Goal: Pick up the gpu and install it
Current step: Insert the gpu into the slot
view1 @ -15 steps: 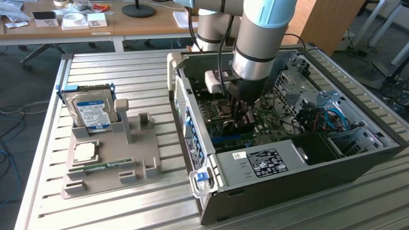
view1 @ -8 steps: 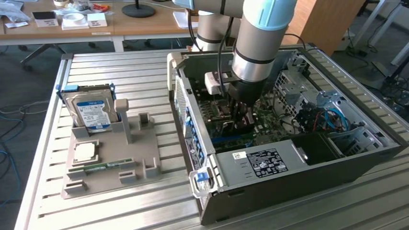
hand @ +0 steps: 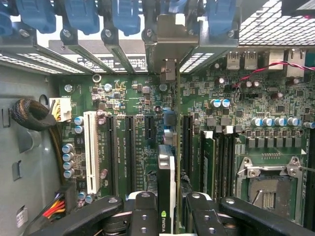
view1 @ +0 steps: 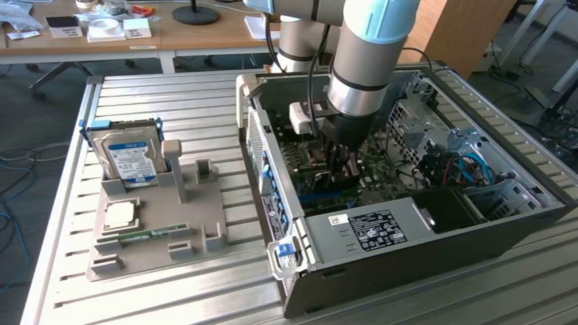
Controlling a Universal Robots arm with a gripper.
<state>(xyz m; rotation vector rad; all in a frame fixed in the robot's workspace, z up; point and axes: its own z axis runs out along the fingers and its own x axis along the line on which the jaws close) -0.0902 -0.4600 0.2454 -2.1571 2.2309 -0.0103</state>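
Black two-finger gripper (hand: 166, 216) clamped on the thin dark gpu card (hand: 166, 182), edge-on above the green motherboard (hand: 147, 113).
If the card's edge sits beside the black slot (hand: 187, 147), pressing could jam it.

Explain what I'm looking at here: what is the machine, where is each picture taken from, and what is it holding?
A single robot arm reaches into an open computer case lying on a slatted metal table. One picture looks on from outside; the other comes from a camera on the arm's wrist, looking down past the gripper at the green motherboard. The gripper is shut on the gpu, a thin card seen edge-on, standing over the expansion slots with its bracket end towards the case's rear openings. Beside the case, a grey parts tray holds a hard drive, a processor chip and a memory stick.
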